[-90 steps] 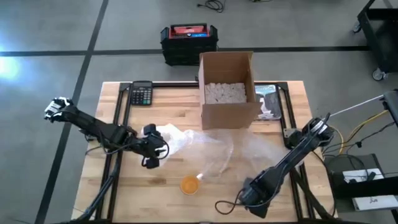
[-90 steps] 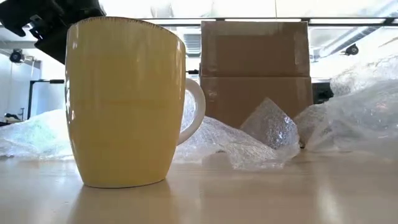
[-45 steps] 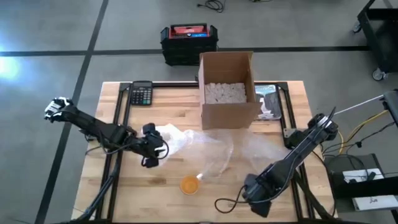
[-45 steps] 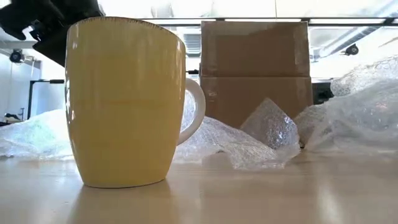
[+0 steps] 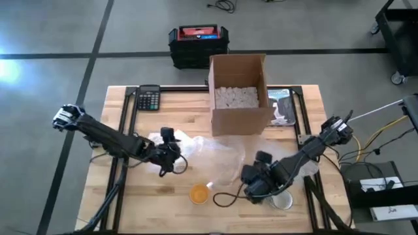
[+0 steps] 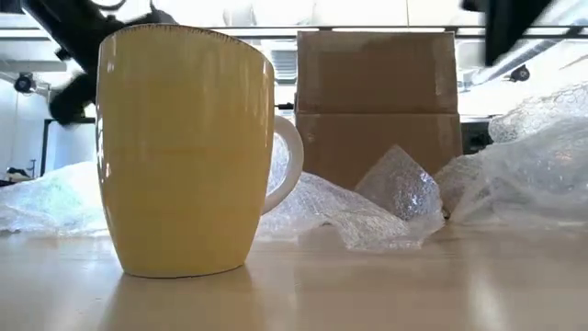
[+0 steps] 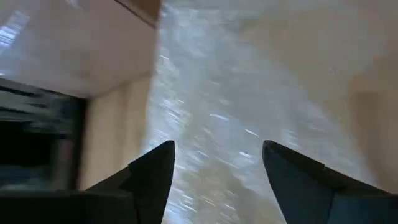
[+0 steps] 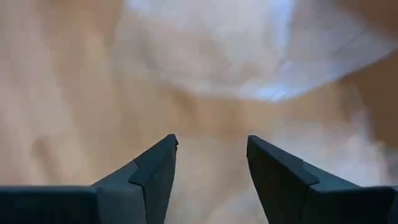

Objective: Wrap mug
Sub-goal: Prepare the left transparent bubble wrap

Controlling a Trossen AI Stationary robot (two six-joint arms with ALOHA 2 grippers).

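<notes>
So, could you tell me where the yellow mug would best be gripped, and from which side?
Probably from above, by the rim. The yellow mug stands upright on the table with its mouth open upward, clear of the bubble wrap. One finger inside and one outside the wall, on the side away from the handle, should hold. The right gripper, open, is the nearer one.

1. No readable text, label, brand or number in any view.
2. Calculator (image 5: pixel 149 98) keys and display too small to read.
3. Printed sheet (image 5: pixel 281 106) beside cardboard box (image 5: pixel 239 93): print illegible.
</notes>
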